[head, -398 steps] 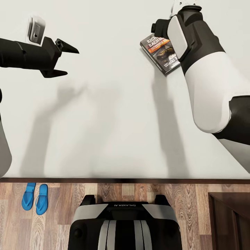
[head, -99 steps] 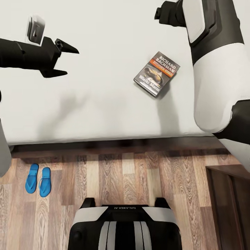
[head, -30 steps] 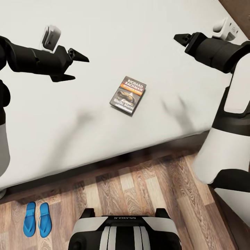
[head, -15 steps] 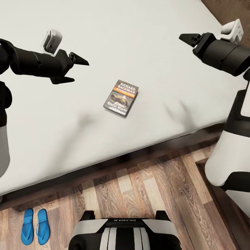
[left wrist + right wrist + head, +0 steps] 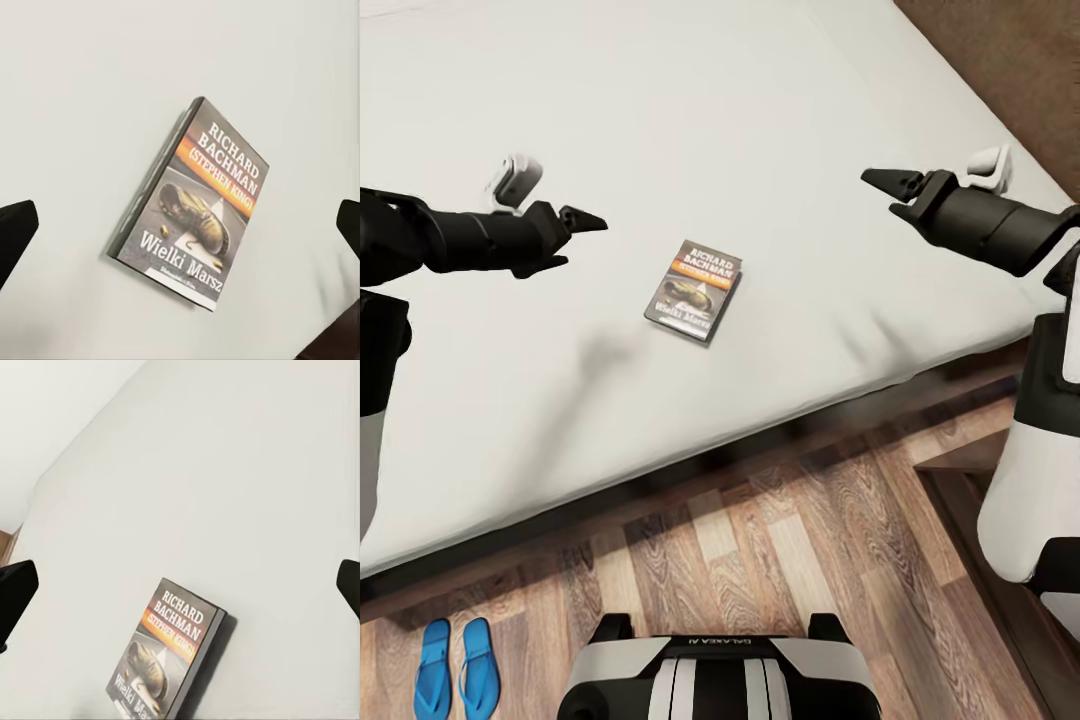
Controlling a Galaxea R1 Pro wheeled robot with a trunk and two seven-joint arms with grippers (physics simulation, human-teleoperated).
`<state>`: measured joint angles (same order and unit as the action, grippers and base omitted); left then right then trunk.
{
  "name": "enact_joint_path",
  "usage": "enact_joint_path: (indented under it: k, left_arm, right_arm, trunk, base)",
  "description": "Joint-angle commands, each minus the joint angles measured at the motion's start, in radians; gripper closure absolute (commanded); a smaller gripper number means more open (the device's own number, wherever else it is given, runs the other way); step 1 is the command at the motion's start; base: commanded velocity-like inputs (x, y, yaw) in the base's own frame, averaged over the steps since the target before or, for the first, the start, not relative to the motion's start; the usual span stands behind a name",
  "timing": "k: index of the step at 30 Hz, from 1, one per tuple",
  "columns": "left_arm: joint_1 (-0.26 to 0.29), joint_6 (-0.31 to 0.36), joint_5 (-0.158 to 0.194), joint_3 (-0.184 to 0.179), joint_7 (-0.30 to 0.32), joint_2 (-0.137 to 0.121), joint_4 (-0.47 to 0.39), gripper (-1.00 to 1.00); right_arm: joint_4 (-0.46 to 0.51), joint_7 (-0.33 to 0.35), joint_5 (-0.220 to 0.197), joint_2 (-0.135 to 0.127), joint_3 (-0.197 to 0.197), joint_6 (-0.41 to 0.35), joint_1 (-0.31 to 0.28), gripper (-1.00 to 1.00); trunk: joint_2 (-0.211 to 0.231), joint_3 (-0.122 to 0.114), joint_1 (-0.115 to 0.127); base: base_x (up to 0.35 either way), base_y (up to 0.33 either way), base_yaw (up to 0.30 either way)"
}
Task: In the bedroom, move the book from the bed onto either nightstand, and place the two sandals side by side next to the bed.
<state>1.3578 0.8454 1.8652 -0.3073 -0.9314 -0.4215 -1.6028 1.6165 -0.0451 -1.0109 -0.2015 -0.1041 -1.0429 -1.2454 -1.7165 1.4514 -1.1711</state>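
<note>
The book lies flat on the bed, cover up, some way in from the near edge. My left gripper hovers open to its left. My right gripper hovers open to its right. Both are empty and point toward the book. The left wrist view has the book between its open fingertips. The right wrist view sees the book farther off on the mattress. The two sandals lie side by side on the floor by the bed, at the lower left.
A dark brown cabinet, apparently the nightstand, stands on the floor at the right, partly behind my right arm. The brown headboard fills the upper right corner. Wood-plank floor runs between my base and the bed.
The book came closer to the bed's near edge early on. Since then the view has turned, and both open grippers now hover higher than the book on either side.
</note>
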Motion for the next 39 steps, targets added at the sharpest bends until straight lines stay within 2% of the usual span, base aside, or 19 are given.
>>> enact_joint_path:
  k: [1,3,4,6,9,13,14,17,18,21,22,25,29,33,34,39]
  left_arm:
    - [-0.009,0.000,-0.013,0.000,0.034,-0.010,0.000,-1.00]
    - [-0.028,0.002,-0.049,0.003,0.116,-0.027,0.001,-1.00]
    - [-0.028,0.002,-0.049,0.003,0.116,-0.027,0.001,-1.00]
    - [-0.043,0.003,-0.073,0.006,0.182,-0.040,0.001,-1.00]
    - [-0.059,0.003,-0.094,0.008,0.248,-0.051,-0.001,-1.00]
    - [-0.070,0.005,-0.104,0.007,0.292,-0.055,-0.003,-1.00]
    - [-0.070,0.005,-0.104,0.007,0.292,-0.055,-0.003,-1.00]
    - [-0.073,0.007,-0.103,0.005,0.319,-0.057,-0.005,-1.00]
    - [-0.075,0.011,-0.103,0.004,0.349,-0.059,-0.005,-1.00]
    - [-0.083,0.019,-0.102,0.005,0.386,-0.061,-0.006,-1.00]
    - [-0.101,0.029,-0.103,0.006,0.426,-0.063,-0.006,-1.00]
    - [-0.150,0.043,-0.103,0.012,0.487,-0.064,-0.006,-1.00]
    - [-0.190,0.057,-0.102,0.011,0.536,-0.064,-0.007,-1.00]
    - [-0.215,0.078,-0.102,0.009,0.607,-0.060,-0.007,-1.00]
    - [-0.215,0.078,-0.102,0.009,0.607,-0.060,-0.007,-1.00]
    - [-0.254,0.089,-0.103,0.008,0.726,-0.057,-0.008,-1.00]
  right_arm:
    - [0.000,-0.005,-0.007,-0.004,0.003,-0.004,0.014,-1.00]
    - [0.000,-0.002,-0.011,-0.013,0.008,-0.004,0.047,-1.00]
    - [0.000,-0.002,-0.011,-0.013,0.008,-0.004,0.047,-1.00]
    - [0.000,0.011,-0.013,-0.026,0.011,-0.004,0.081,-1.00]
    - [0.000,0.068,-0.014,-0.053,0.014,-0.004,0.127,-1.00]
    - [0.000,0.190,-0.014,-0.109,0.015,-0.004,0.182,-1.00]
    - [0.000,0.190,-0.014,-0.109,0.015,-0.004,0.182,-1.00]
    - [0.000,0.280,-0.013,-0.158,0.015,-0.004,0.225,-1.00]
    - [0.000,0.331,-0.013,-0.186,0.014,-0.004,0.257,-1.00]
    - [0.000,0.374,-0.012,-0.206,0.013,-0.004,0.293,-1.00]
    - [0.000,0.405,-0.011,-0.218,0.012,-0.004,0.333,-1.00]
    - [0.000,0.434,-0.010,-0.229,0.009,-0.004,0.416,-1.00]
    - [0.000,0.454,-0.009,-0.236,0.005,-0.004,0.507,-1.00]
    - [0.000,0.462,-0.008,-0.240,0.004,0.011,0.575,-1.00]
    - [0.000,0.462,-0.008,-0.240,0.004,0.011,0.575,-1.00]
    - [0.000,0.471,-0.008,-0.241,0.001,0.034,0.648,-1.00]
  trunk:
    - [0.000,-0.001,0.000]
    - [0.000,-0.004,0.000]
    - [0.000,-0.006,0.000]
    - [0.000,-0.009,0.000]
    - [0.000,-0.014,0.000]
    - [0.000,-0.020,0.000]
    - [0.000,-0.022,0.000]
    - [0.000,-0.027,0.000]
    - [0.000,-0.028,0.000]
    - [0.000,-0.033,0.000]
    - [0.000,-0.035,0.000]
    - [0.000,-0.039,0.000]
    - [0.000,-0.046,0.000]
    - [0.000,-0.052,0.000]
    - [0.000,-0.054,0.000]
    - [0.000,-0.062,0.000]
  base:
    - [0.000,0.000,-0.081]
    - [0.000,0.000,-0.080]
    - [0.000,0.000,-0.080]
    - [0.000,0.000,-0.080]
    - [0.000,0.000,-0.079]
    - [0.000,0.000,-0.079]
    - [0.000,0.000,-0.078]
    - [0.000,0.000,-0.078]
    - [0.000,0.000,-0.078]
    - [0.000,0.000,-0.078]
    - [0.000,0.000,-0.078]
    - [0.000,0.000,-0.078]
    - [0.000,0.000,-0.078]
    - [0.000,0.000,-0.078]
    - [0.000,0.000,-0.078]
    - [0.000,0.000,-0.078]
